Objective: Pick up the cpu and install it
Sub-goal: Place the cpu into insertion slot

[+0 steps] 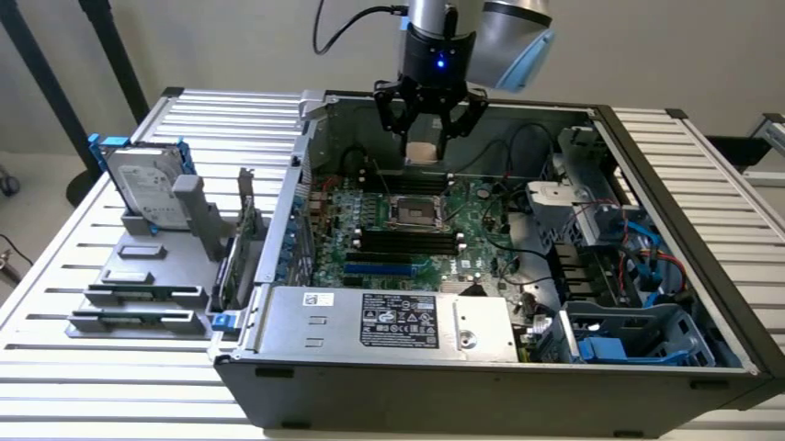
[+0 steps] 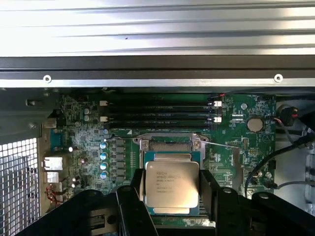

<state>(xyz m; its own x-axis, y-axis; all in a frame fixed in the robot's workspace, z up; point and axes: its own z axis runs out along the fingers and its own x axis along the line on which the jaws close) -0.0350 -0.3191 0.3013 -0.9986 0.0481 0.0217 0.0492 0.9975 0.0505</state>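
Exterior view: gripper [image 1: 424, 142] hangs over the open pc case [image 1: 491, 386], well above the mobo socket [image 1: 415, 213]. There's a pale square between its fingers, prob. the cpu [image 1: 422, 152].

Wrist view: cpu [image 2: 172, 183], silver top up, is clamped at two opposite edges by the black fingers [image 2: 209, 191]. It's off the board, w/ the socket [image 2: 167, 146] just beyond it.

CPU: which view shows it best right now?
Wrist view: the cpu faces the camera, its silver top and print plain, held by the gripper. In the exterior view the cpu is a small pale square under the gripper.
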